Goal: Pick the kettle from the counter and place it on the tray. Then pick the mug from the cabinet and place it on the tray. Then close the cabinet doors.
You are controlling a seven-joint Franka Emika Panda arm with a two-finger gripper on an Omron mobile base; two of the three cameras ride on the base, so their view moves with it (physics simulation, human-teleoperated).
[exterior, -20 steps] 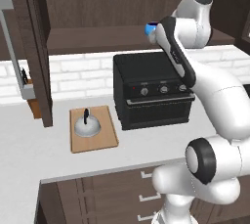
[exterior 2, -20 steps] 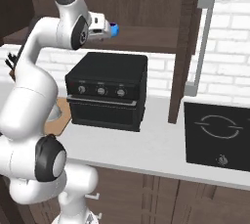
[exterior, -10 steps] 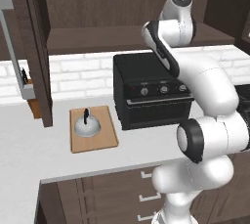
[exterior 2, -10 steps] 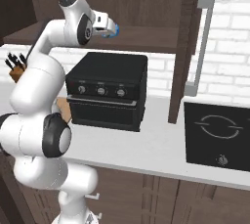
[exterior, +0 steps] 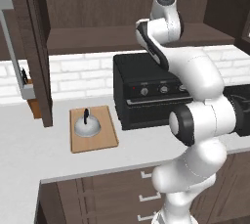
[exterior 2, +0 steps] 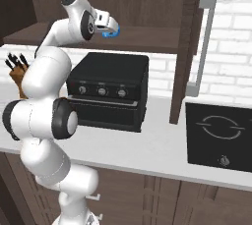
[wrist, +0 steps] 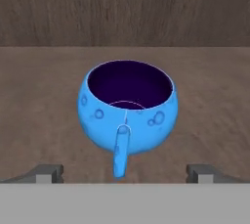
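Observation:
The blue mug (wrist: 128,108) stands on the cabinet shelf (wrist: 44,96) with its handle turned toward the hand. My gripper (wrist: 124,173) is open, its fingertips (wrist: 46,173) set wide to either side just short of the mug. From the right base view the gripper (exterior 2: 112,26) hovers at the shelf right over the mug (exterior 2: 111,34). The silver-grey kettle (exterior: 87,126) sits upright on the wooden tray (exterior: 105,137) on the counter (exterior: 29,154). Both cabinet doors stand open: one door (exterior: 36,47) at the left, the other door (exterior 2: 189,47) with its silver bar handle (exterior 2: 203,42).
A black oven (exterior: 146,91) stands on the counter beneath the arm, just right of the tray. A knife block (exterior 2: 17,71) is at the wall on the left. The black stovetop (exterior 2: 221,135) lies at the right end of the counter.
The arm's upper links have swung left over the oven while the hand stayed at the shelf by the mug. Kettle and tray have not moved.

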